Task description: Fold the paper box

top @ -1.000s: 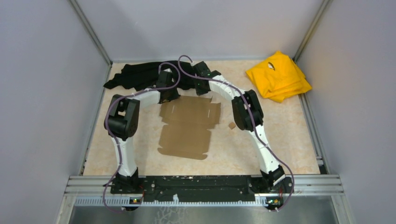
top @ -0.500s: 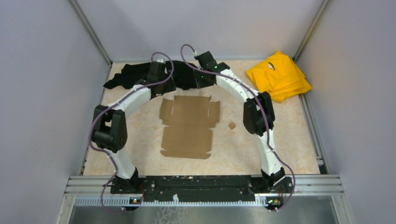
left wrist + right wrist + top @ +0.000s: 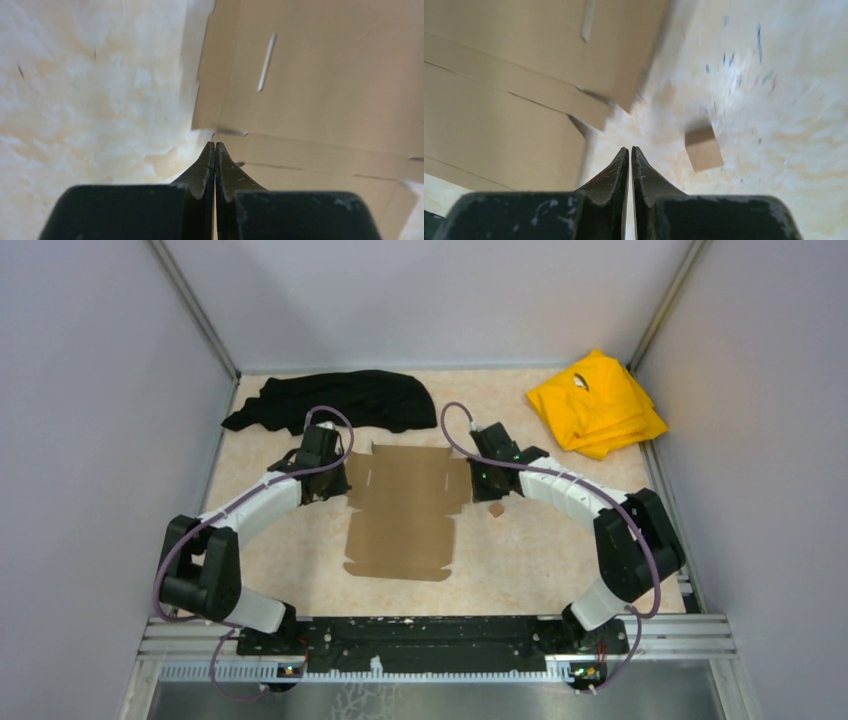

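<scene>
The flat brown die-cut cardboard sheet (image 3: 405, 510) lies unfolded at centre frame. It looks light and stiff but creasable, probably best pinched at a thin side flap. The left gripper (image 3: 215, 146) and right gripper (image 3: 630, 150), both closed and empty, flank its upper corners.

We see a marbled beige table (image 3: 560, 560). The box (image 3: 405, 510) lies flat at its middle as an unfolded brown sheet. Along the far edge we find a black cloth (image 3: 335, 400) at left and a yellow cloth (image 3: 595, 405) at right. A cube (image 3: 496, 508) sits just right of the box
</scene>
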### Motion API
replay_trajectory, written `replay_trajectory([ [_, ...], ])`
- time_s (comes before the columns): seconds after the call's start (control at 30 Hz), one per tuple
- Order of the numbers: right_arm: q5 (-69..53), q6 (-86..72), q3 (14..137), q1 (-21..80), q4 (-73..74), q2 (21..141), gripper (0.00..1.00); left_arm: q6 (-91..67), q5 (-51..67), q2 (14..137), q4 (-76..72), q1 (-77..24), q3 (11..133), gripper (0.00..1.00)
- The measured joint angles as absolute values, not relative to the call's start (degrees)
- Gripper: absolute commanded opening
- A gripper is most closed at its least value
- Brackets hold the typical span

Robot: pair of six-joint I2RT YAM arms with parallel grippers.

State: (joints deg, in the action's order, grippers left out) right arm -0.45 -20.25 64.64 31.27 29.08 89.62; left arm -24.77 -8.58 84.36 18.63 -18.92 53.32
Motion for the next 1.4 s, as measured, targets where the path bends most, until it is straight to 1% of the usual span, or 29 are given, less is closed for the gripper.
replay_trajectory([
  [0.1,-0.75,-22.46,56.51,31.27,28.62,89.65,0.04,-25.30,-8.38,83.40,20.25,-18.94,49.23,0.00],
  [0.2,-0.67,-23.83,53.87,31.27,28.80,89.65,0.04,-26.35,-7.88,82.91,21.56,-19.00,48.71,0.00],
  [0.53,0.12,-25.91,53.89,31.27,24.27,90.80,0.04,-29.17,-7.92,84.42,21.39,-18.98,48.45,0.00],
  [0.77,-0.23,-26.65,53.91,31.27,22.33,94.19,0.04,-30.68,-8.21,86.17,20.67,-18.98,44.73,0.00],
  [1.4,-1.80,-27.18,58.24,32.23,20.88,99.29,0.04,-31.94,-8.91,87.92,14.37,-18.98,44.47,0.00],
])
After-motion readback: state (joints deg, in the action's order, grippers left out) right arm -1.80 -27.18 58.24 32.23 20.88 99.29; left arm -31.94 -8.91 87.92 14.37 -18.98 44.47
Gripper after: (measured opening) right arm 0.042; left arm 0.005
